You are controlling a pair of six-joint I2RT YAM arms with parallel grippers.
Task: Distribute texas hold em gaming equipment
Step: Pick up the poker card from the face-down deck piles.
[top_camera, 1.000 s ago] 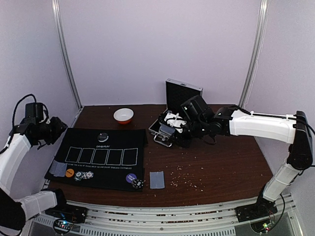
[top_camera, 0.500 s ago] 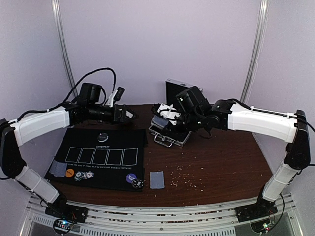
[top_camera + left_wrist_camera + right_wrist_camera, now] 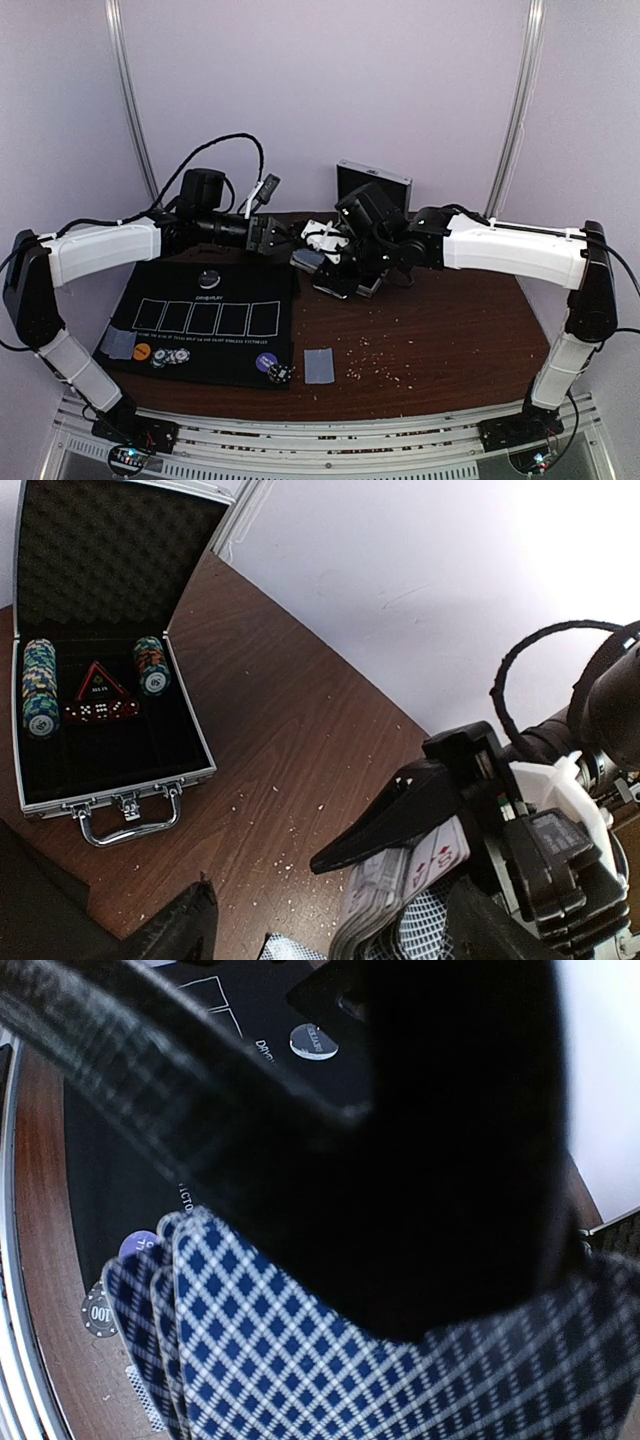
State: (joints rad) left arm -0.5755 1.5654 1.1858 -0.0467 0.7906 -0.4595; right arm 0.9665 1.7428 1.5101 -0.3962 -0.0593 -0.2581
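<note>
Right gripper (image 3: pixel 316 248): clamped on the deck of playing cards (image 3: pixel 395 895), raised above the table's far centre. Left gripper (image 3: pixel 283 237): jaws spread wide, just beside that deck. Open case (image 3: pixel 120 788) nearby holds chip stacks (image 3: pixel 40 685). Black mat (image 3: pixel 230 285): striped chips (image 3: pixel 171 356), orange disc (image 3: pixel 142 351), purple disc (image 3: pixel 265 361).

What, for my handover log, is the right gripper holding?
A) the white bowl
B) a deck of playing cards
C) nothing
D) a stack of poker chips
B: the right gripper is shut on a deck of playing cards, whose blue-and-white checked backs fill much of the right wrist view.
</note>
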